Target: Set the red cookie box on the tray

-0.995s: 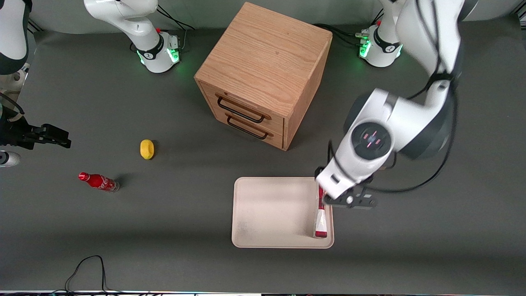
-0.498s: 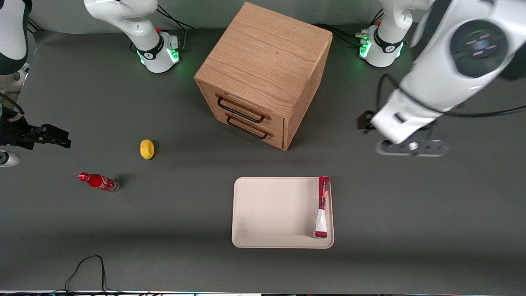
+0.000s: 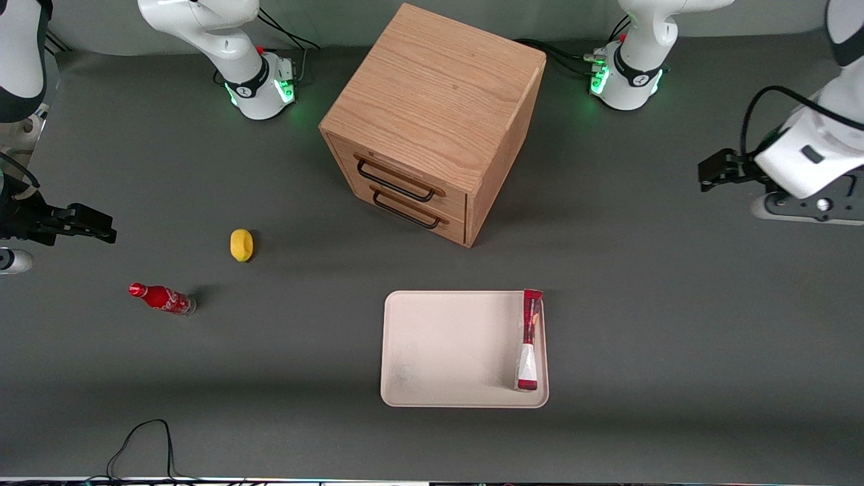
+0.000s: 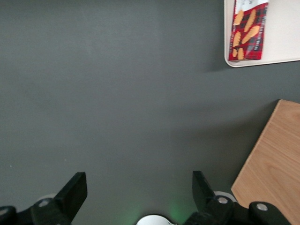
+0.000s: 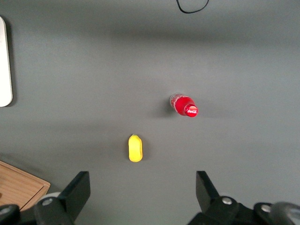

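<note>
Front view: red cookie box lies inside tray, lower centre of frame, along its edge. End effector spread apart, empty, above bare surface. Placement appears complete.

Red cookie box on tray

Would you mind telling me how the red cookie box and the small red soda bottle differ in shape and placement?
The long flat red cardboard cookie box lies in the cream-white rectangular tray, along one short rim; the small red soda bottle rests on the dark table toward the parked arm's end. The box is flat and rectangular, the bottle round with a narrow neck. Both are red and ungripped; the open hand hangs away from both.
</note>
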{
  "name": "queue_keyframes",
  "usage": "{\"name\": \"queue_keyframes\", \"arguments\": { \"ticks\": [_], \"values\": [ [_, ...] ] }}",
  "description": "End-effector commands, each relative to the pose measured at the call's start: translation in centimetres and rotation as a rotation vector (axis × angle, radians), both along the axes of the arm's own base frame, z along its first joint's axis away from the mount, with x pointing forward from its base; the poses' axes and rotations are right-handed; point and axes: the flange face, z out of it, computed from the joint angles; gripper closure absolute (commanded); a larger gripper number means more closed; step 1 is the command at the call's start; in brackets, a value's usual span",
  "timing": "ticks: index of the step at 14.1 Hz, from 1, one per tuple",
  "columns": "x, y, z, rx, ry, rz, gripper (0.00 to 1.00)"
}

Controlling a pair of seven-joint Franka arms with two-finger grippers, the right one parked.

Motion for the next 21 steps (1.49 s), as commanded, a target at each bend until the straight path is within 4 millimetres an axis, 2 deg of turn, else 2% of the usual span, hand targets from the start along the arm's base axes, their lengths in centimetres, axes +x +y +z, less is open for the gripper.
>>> {"name": "queue_keyframes", "arguments": {
  "ticks": [1,4,7,11,16,21],
  "values": [
    [-1.4,1.4,-0.7,-0.012,-0.031,0.0,0.0],
    [-1.1,3.7,-0.7,-0.026,-0.055,0.025,0.0],
    [-1.0,4.5,-0.2,-0.055,-0.068,0.047,0.0],
    [-0.4,4.4,1.0,-0.028,-0.111,0.051,0.0],
    [-0.3,3.3,1.4,-0.033,-0.124,0.036,0.0],
    [0.0,3.6,1.7,-0.041,-0.136,0.043,0.0]
  ]
}}
